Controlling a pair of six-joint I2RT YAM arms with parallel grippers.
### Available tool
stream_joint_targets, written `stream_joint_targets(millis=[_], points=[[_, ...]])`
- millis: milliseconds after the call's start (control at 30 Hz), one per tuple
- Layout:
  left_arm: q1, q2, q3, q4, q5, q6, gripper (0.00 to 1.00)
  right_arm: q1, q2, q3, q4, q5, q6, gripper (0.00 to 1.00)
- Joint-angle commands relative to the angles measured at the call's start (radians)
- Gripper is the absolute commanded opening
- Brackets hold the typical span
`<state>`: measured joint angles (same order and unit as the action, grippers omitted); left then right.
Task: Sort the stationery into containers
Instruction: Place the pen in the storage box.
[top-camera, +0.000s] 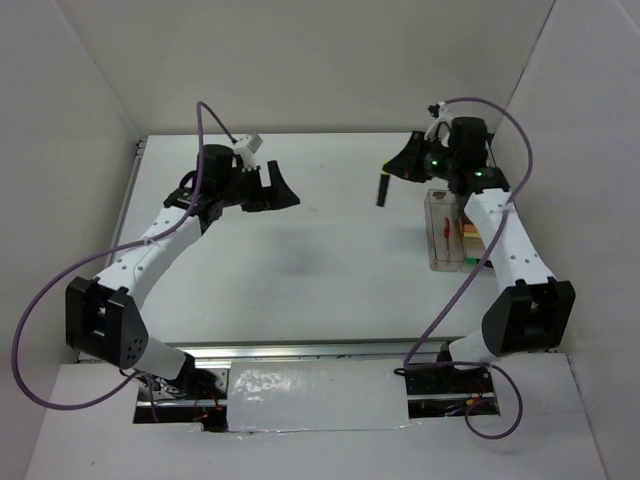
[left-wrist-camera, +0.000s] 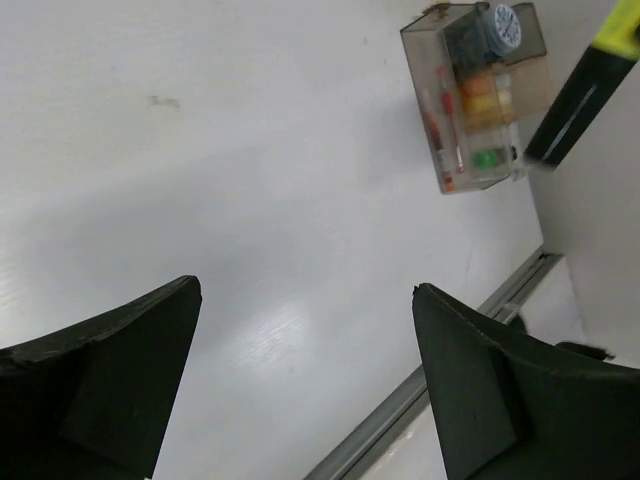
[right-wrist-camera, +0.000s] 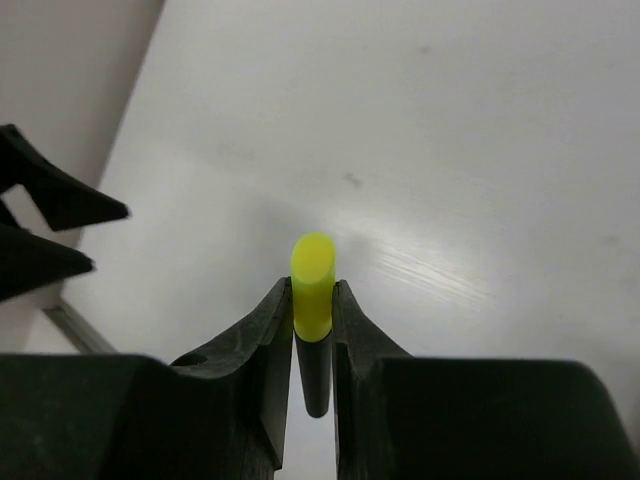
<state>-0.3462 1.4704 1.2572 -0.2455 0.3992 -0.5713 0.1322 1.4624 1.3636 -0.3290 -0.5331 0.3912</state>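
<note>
My right gripper (right-wrist-camera: 312, 290) is shut on a black highlighter with a yellow cap (right-wrist-camera: 312, 285), holding it in the air; it hangs down from the gripper (top-camera: 400, 170) in the top view as a dark stick (top-camera: 382, 188), left of the organiser. The smoky clear organiser (top-camera: 445, 232) with its tan box part (top-camera: 470, 235) stands at the table's right side. In the left wrist view the organiser (left-wrist-camera: 475, 95) holds a thin red pen (left-wrist-camera: 437, 120), a green-capped item (left-wrist-camera: 488, 158), orange and pale items, and a blue-topped tub (left-wrist-camera: 503, 22). My left gripper (left-wrist-camera: 305, 290) is open and empty above the bare table.
White walls enclose the table on the left, back and right. A metal rail (top-camera: 300, 350) runs along the near edge. The left gripper (top-camera: 280, 188) hovers at the back left, well apart from the right one.
</note>
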Motion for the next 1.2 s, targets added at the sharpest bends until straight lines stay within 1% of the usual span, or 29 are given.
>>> stream_joint_targets(millis=[0, 33, 67, 100, 133, 167, 200, 233, 300, 333, 400, 567, 667, 700, 767, 833, 933, 967, 1167], points=[[0.042, -0.090, -0.027, 0.008, 0.181, 0.147, 0.99, -0.100, -0.074, 0.155, -0.381, -0.189, -0.565, 0.00], [0.067, -0.105, -0.054, 0.017, 0.260, 0.248, 0.99, -0.124, -0.067, 0.219, -0.495, -0.189, -0.724, 0.00], [0.082, -0.110, -0.064, 0.012, 0.333, 0.295, 0.99, -0.126, -0.060, 0.245, -0.606, -0.161, -0.861, 0.00], [0.093, -0.117, -0.100, 0.038, 0.393, 0.318, 0.99, -0.161, -0.063, 0.246, -0.719, -0.092, -1.064, 0.00], [0.113, -0.128, -0.119, 0.063, 0.493, 0.332, 0.99, -0.180, -0.062, 0.235, -0.786, -0.058, -1.185, 0.00], [0.124, -0.130, -0.137, 0.084, 0.536, 0.333, 0.99, -0.212, -0.068, 0.218, -0.832, -0.020, -1.274, 0.00], [0.130, -0.133, -0.165, 0.106, 0.570, 0.329, 0.99, -0.235, -0.077, 0.201, -0.867, 0.046, -1.413, 0.00], [0.131, -0.130, -0.174, 0.156, 0.590, 0.308, 0.99, -0.255, -0.080, 0.159, -0.893, 0.083, -1.499, 0.00], [0.128, -0.122, -0.182, 0.173, 0.606, 0.301, 0.99, -0.285, -0.091, 0.109, -0.906, 0.187, -1.647, 0.00], [0.125, -0.116, -0.182, 0.179, 0.606, 0.312, 0.99, -0.299, -0.091, 0.077, -0.923, 0.252, -1.699, 0.00], [0.121, -0.104, -0.167, 0.170, 0.601, 0.327, 0.99, -0.333, -0.089, 0.045, -0.920, 0.304, -1.791, 0.00], [0.115, -0.071, -0.136, 0.149, 0.599, 0.346, 0.99, -0.362, -0.090, -0.078, -0.835, 0.432, -1.923, 0.00], [0.113, -0.053, -0.127, 0.146, 0.607, 0.357, 0.99, -0.365, -0.067, -0.130, -0.766, 0.499, -1.957, 0.00], [0.113, -0.051, -0.127, 0.147, 0.606, 0.353, 0.99, -0.364, -0.066, -0.138, -0.754, 0.499, -1.965, 0.00], [0.115, -0.044, -0.133, 0.160, 0.610, 0.346, 0.99, -0.359, -0.044, -0.149, -0.719, 0.557, -1.982, 0.00], [0.113, -0.044, -0.134, 0.163, 0.607, 0.344, 0.99, -0.353, -0.015, -0.156, -0.699, 0.603, -1.983, 0.00], [0.110, -0.035, -0.131, 0.167, 0.596, 0.338, 0.99, -0.341, 0.024, -0.139, -0.688, 0.631, -1.974, 0.01], [0.107, -0.025, -0.125, 0.154, 0.575, 0.332, 0.99, -0.338, 0.032, -0.138, -0.680, 0.642, -1.973, 0.01], [0.110, -0.007, -0.107, 0.127, 0.550, 0.335, 0.99, -0.301, 0.113, -0.123, -0.670, 0.714, -1.935, 0.03]])
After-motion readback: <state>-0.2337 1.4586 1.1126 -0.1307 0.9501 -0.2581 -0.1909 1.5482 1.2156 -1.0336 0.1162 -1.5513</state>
